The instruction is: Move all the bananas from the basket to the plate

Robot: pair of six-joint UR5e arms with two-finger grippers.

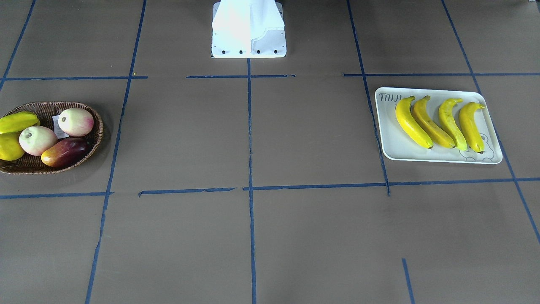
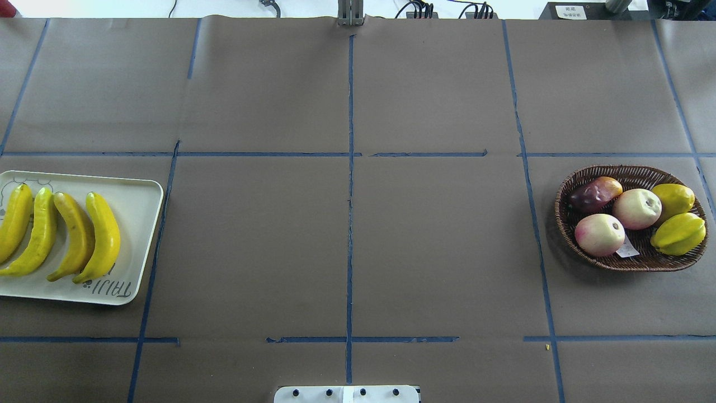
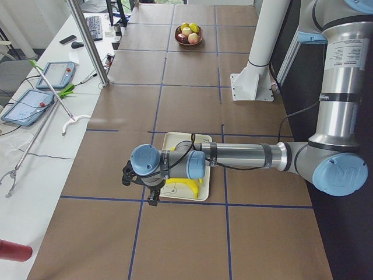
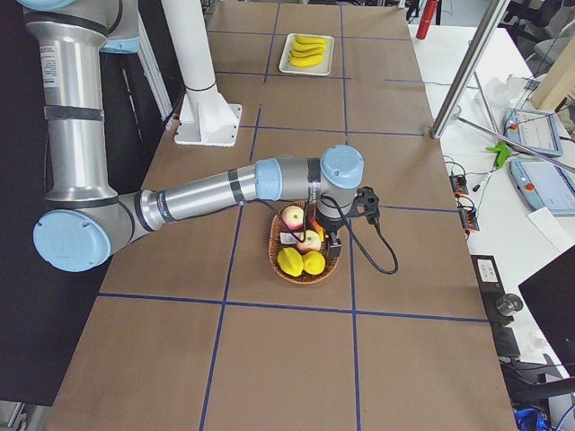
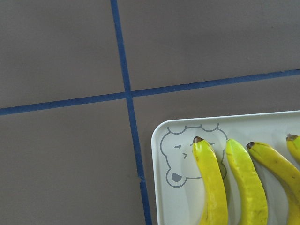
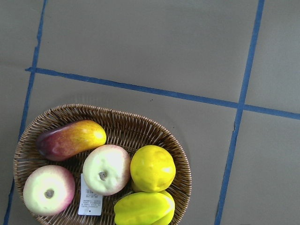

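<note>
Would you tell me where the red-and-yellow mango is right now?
The mango lies in the basket, on the right side of the overhead view, beside an apple.

The left arm and right arm are silver tubes with pale blue round joint caps. A black cable loops just beside the black right gripper. The white base plate carries four dark screws.

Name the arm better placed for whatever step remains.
Right, if any: the right arm hangs over the basket, the left arm over the plate. But four bananas lie on the plate and the basket holds only other fruit, so likely nothing remains.
</note>
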